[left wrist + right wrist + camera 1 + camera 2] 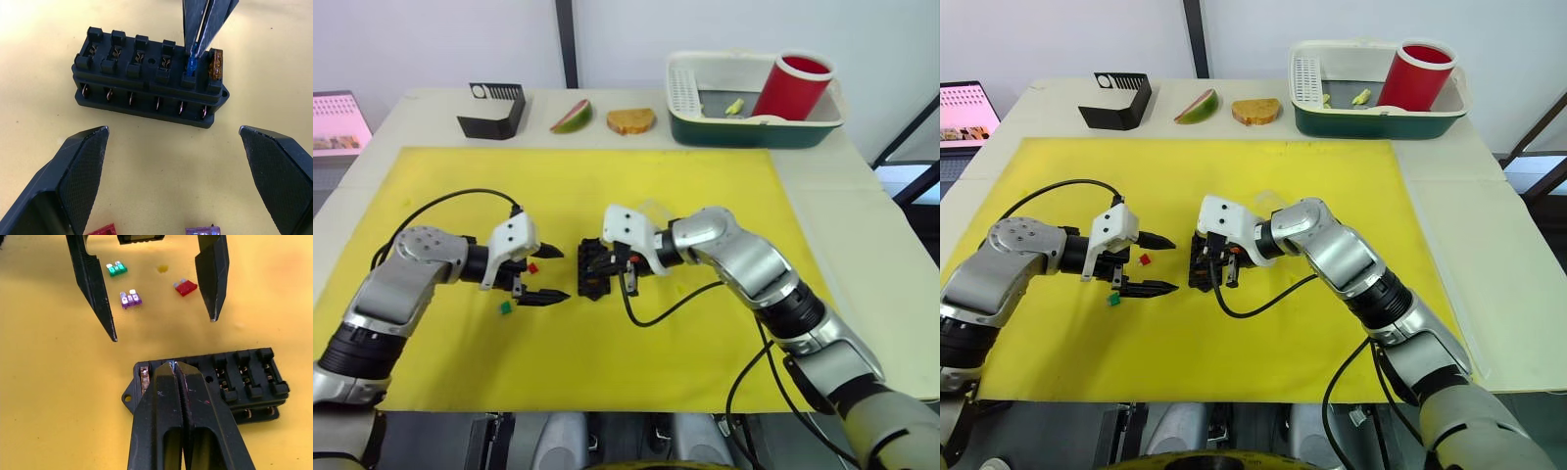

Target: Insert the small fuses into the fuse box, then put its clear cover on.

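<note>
Black fuse box (pixel 149 81) mid yellow mat (pixel 705 196), right gripper (pixel 172 366) pinching blue fuse (pixel 192 61) into a slot beside the seated orange fuse (pixel 215 64), left gripper (pixel 548 274) spread wide, nothing held, around loose red fuse (pixel 186 287), purple fuse (pixel 130 298), green fuse (pixel 117 268).

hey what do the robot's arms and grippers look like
Both arms are silver-grey metal with black joint bands. Each ends in a white wrist housing and a gripper, left gripper and right gripper, of two tapered black fingers with textured pads. A loose black cable loops along each arm.
</note>
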